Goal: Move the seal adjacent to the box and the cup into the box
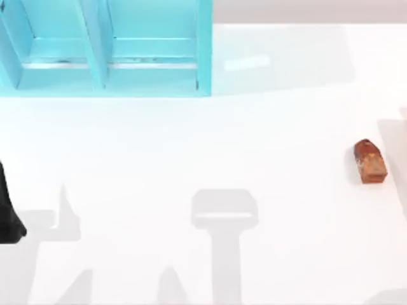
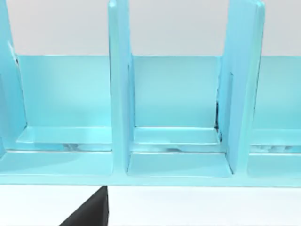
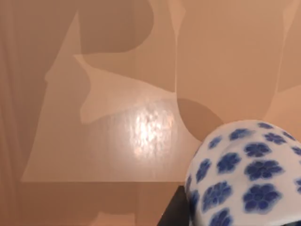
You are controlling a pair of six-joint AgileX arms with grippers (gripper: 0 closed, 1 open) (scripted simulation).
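The seal (image 1: 370, 162), a small reddish-brown block, lies on the white table at the far right, close to the thin cut-off sliver of the box (image 1: 404, 115) at the right edge. In the right wrist view the cup (image 3: 244, 174), white with blue flowers, hangs close in front of the beige inner surface of the box (image 3: 117, 70). My right gripper (image 3: 244, 216) is shut on the cup, and one dark finger (image 3: 175, 212) presses its side. My left arm (image 1: 9, 213) is parked at the table's left edge.
A big cyan shelf unit (image 1: 108, 47) with upright dividers stands at the back left, and it faces the left wrist camera (image 2: 174, 117). Arm shadows fall across the table's front and middle.
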